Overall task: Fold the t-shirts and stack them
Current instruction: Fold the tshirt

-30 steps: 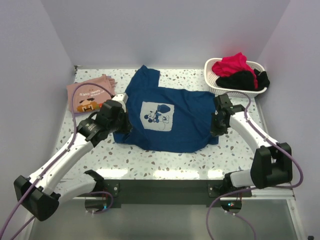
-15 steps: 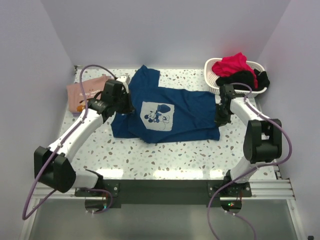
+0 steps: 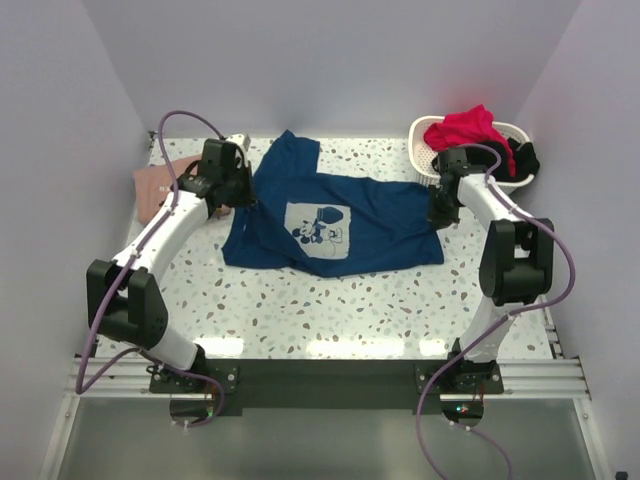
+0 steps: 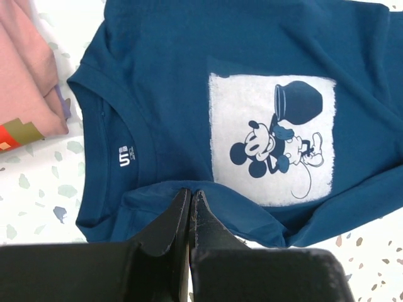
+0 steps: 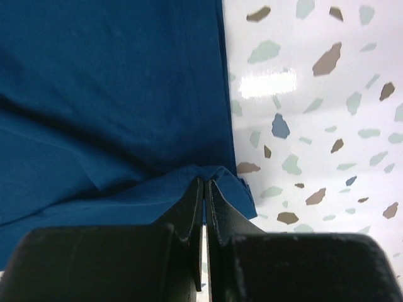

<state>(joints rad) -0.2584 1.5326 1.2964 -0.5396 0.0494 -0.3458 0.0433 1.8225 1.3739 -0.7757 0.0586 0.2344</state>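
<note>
- Your left pincer (image 3: 236,192) is pressed together on a pinch of the blue t-shirt (image 3: 370,225), just beside the collar (image 4: 110,135). The wrist view shows a lapped layer of cloth caught at the tips.
- Your right pincer (image 3: 440,212) is likewise clamped on the shirt, at the hem (image 3: 437,235) end, with a small ridge of cloth drawn up between the tips.
- The blue shirt lies mid-table, print (image 3: 318,224) up. Its long axis runs left to right, collar at the left pincer and hem at the right, so each arm holds its own end.
- One sleeve (image 3: 296,150) points toward the back wall. My reading is a lengthwise fold in hand, the held near edge to be laid over toward the far side.
- Keep both ends moving level or the lapped edge will skew.
- The pink t-shirt (image 3: 155,185) sits folded at the far left, just beside your left arm and partly hidden by it. Don't drag blue cloth onto it yet.
- The basket (image 3: 425,165) of red and black clothes stands close behind your right pincer, so there is little room that way.
- The open room is the bare table (image 3: 330,310) on the near side.
</note>
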